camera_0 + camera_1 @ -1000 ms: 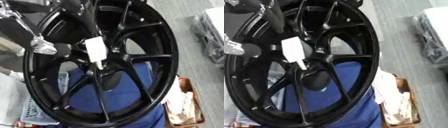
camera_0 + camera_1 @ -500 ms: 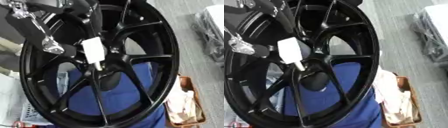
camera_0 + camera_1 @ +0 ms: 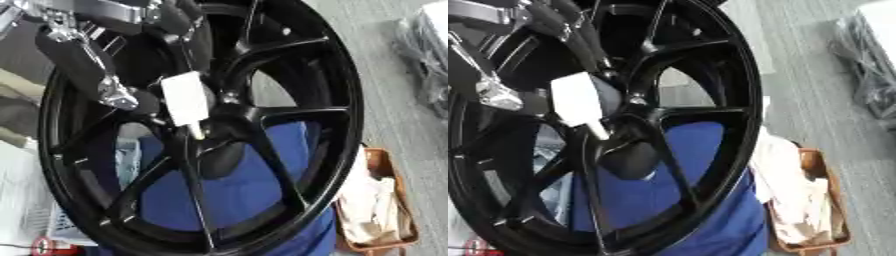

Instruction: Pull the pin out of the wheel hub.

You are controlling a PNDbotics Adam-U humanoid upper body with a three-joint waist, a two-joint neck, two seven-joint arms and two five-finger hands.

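At hub centre of the glossy black multi-spoke alloy wheel (image 3: 262,115), a white flat-headed pin with a thin pale tip (image 3: 186,100) sits with its tip pointing down toward the hub boss; I can't tell how deep it's seated, or whether it has come out at all.

Left hand (image 3: 96,75), black with silver links, comes in from the upper left and lies just left of the pin's white head. One silver fingertip (image 3: 118,99) is right beside the head, but contact is unclear. Can't tell if the fingers are curled round the pin or just lying alongside it.

Right hand: not visible in either view.

Progress call: early, approach stage at best. Grasp unconfirmed, extraction still to do.

Below and behind the hand, blue cloth (image 3: 227,195) shows through the spokes. Far right of it, a brown tray holding pale rags (image 3: 811,200) sits on the grey floor.
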